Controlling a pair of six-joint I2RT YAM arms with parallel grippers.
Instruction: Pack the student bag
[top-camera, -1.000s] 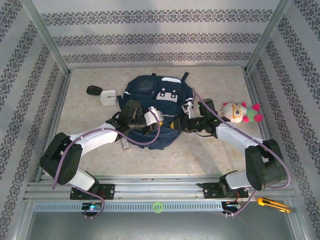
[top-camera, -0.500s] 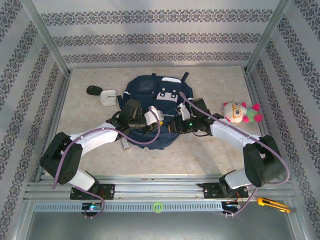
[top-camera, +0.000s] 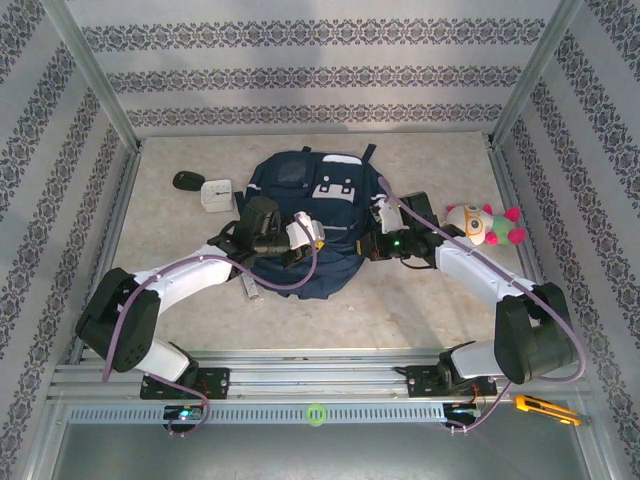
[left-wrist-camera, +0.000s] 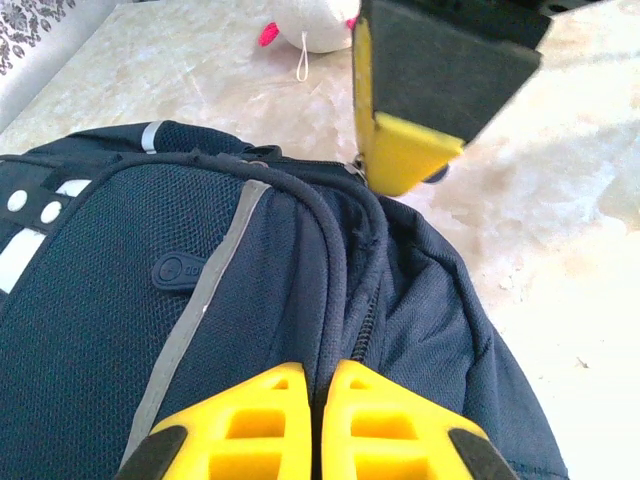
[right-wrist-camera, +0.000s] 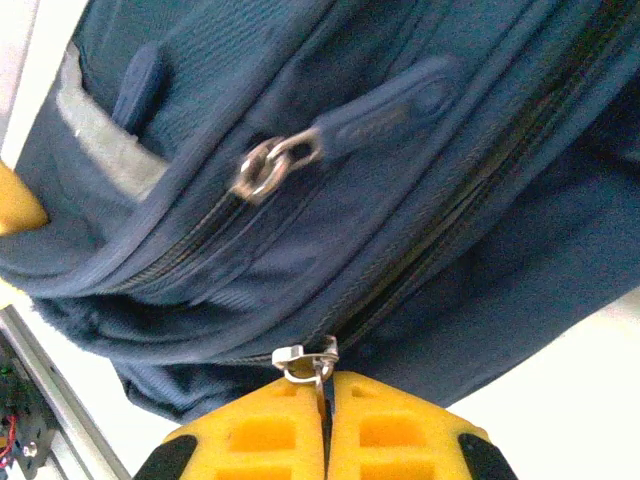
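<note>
Step in hand, my read: unzipping the main compartment. The student bag (top-camera: 300, 190) is lying flat mid-table, with the plush toy (top-camera: 483, 225) sitting at its 3 o'clock. The right gripper (right-wrist-camera: 325, 395) is clamping the small metal zipper pull (right-wrist-camera: 300, 357) at the bag's 4 o'clock edge, fingers tight on the tab. The left gripper (left-wrist-camera: 320, 385) is pinching the fabric ridge by the zipper track near 6 o'clock, clenched and bracing. Next: right is needing to drag the pull along the track while left is letting go to regrip nearer the right gripper. Both arms are reaching in low, elbows out, left from 8 o'clock, right from 4.
</note>
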